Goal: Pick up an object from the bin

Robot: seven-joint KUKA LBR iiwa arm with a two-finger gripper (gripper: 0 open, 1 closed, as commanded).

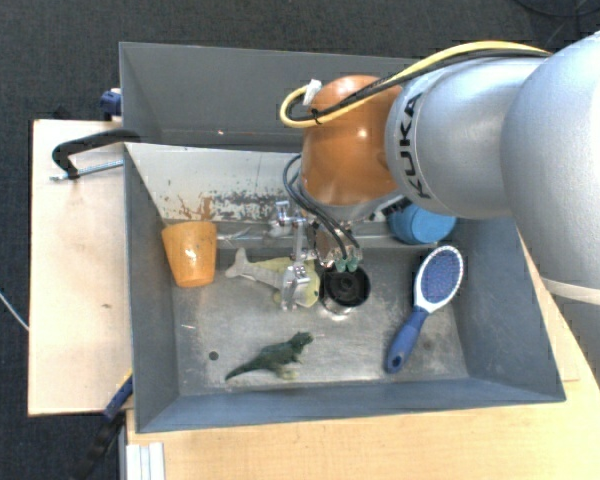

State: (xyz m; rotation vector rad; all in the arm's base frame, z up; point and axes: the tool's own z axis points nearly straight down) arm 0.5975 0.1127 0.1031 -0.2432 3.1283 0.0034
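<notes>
In the middle of the bin [146,308], my gripper [300,290] sits low at the right end of a pale fish-shaped toy [255,267] lying on the floor; open or closed, I cannot tell; nothing is lifted yet; gripping and raising remain, I judge

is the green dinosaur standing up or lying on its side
On its side: the green dinosaur shows its full profile from above, tail to head.

Grey bin [152,298] holds orange cup [190,253], green dinosaur [277,356], blue brush [436,283].
</notes>
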